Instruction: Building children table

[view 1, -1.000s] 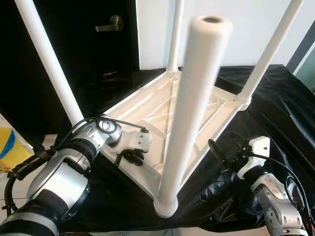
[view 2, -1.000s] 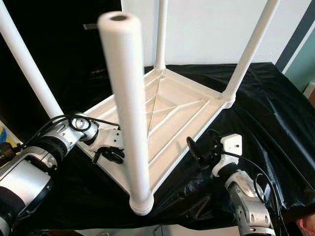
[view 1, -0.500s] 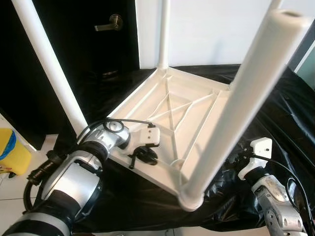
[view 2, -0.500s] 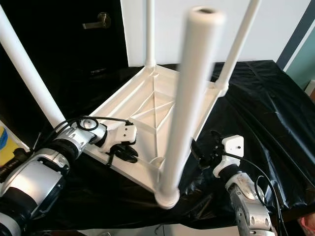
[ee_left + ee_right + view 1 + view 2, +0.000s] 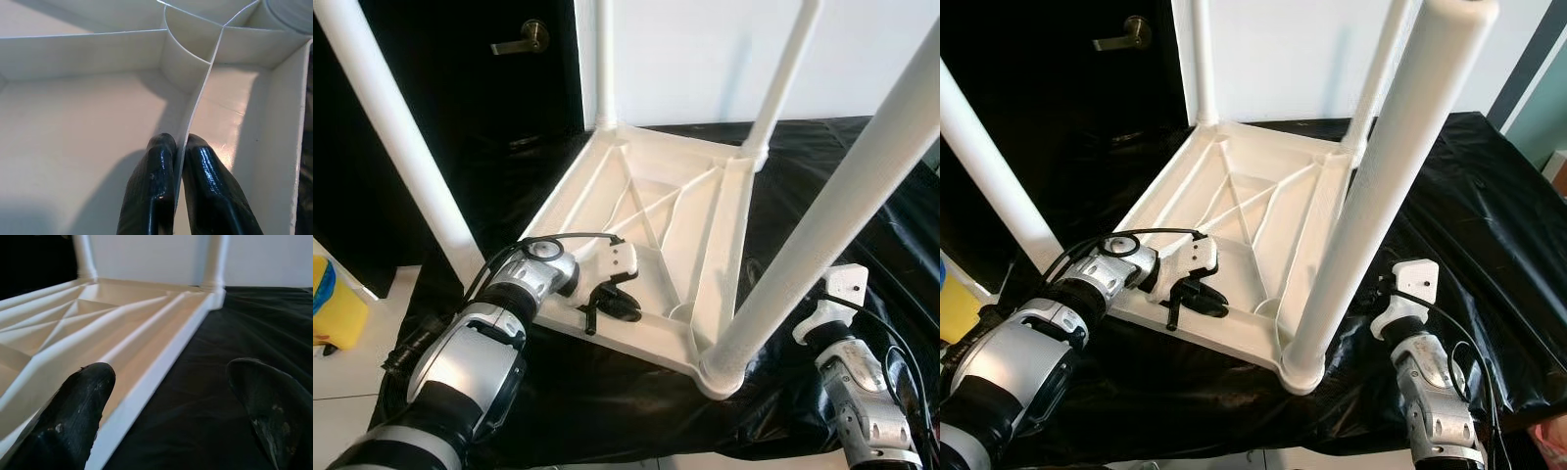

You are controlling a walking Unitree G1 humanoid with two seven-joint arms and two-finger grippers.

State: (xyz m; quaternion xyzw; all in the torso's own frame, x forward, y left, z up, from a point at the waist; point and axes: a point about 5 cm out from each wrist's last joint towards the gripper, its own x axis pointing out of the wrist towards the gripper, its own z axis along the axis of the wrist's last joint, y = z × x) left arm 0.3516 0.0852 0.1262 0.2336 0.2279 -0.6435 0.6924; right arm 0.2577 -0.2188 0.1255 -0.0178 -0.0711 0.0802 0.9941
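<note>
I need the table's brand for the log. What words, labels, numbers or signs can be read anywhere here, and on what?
None can be read.
The upturned white table and its legs are plain.
The black cover is plain.
The yellow and blue thing at the edge shows no readable print.

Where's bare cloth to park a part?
Free: black cloth right of the table, beyond the right gripper. Crowded: near edge, where the left gripper pinches a rib beside the near leg.
</note>
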